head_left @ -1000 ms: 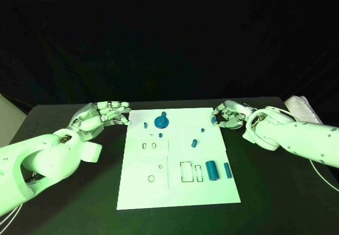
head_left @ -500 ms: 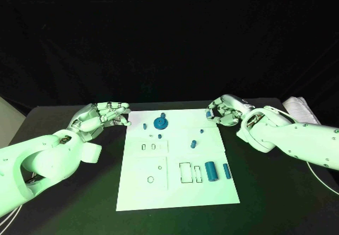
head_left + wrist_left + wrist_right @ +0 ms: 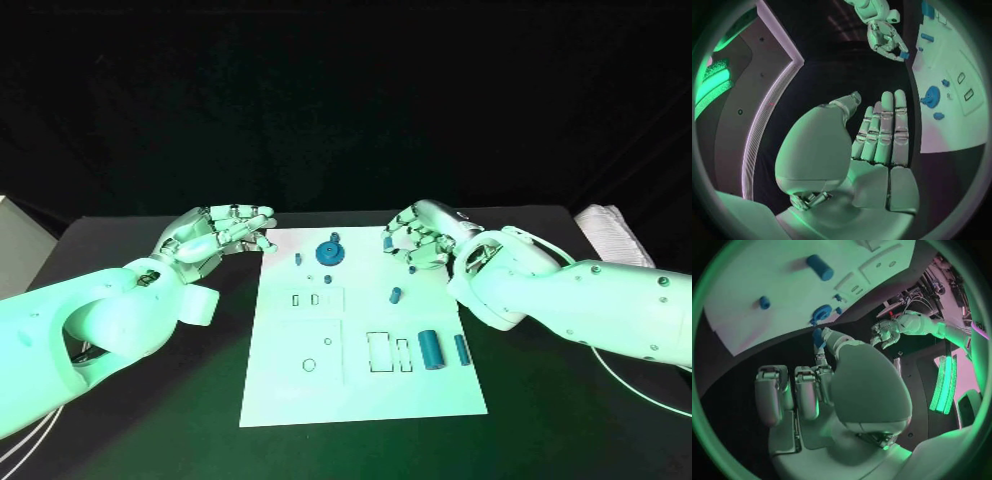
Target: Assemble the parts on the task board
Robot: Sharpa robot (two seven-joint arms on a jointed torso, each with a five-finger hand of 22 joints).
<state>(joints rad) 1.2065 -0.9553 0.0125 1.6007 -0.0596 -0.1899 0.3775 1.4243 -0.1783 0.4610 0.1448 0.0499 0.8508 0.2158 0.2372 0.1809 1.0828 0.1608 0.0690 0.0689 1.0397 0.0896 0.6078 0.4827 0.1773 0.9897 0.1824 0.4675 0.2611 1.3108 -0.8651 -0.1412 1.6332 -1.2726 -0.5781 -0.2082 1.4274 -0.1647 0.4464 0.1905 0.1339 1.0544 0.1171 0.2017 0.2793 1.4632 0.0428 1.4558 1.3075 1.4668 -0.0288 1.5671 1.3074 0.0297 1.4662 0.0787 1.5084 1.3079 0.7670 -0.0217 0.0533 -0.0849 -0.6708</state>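
The white task board (image 3: 361, 390) lies in the middle of the black table. On it are a blue gear (image 3: 330, 248) at the far end, a small peg (image 3: 395, 293), a thick blue cylinder (image 3: 430, 347) and a slim blue bar (image 3: 464, 347). My right hand (image 3: 421, 238) hovers over the board's far right part. In the right wrist view it pinches a small blue part (image 3: 817, 336) between thumb and finger; the left wrist view shows that same part (image 3: 905, 55). My left hand (image 3: 224, 232) hangs just off the board's far left corner, fingers apart, holding nothing.
Rectangular and round recesses mark the board's near half, with a blue piece (image 3: 405, 350) beside one slot. A white object (image 3: 609, 222) lies at the table's far right edge. Bare black table surrounds the board on both sides.
My right hand has moved left, from the board's far right corner to further in above its far right part, carrying the small blue part. The left hand has barely moved.
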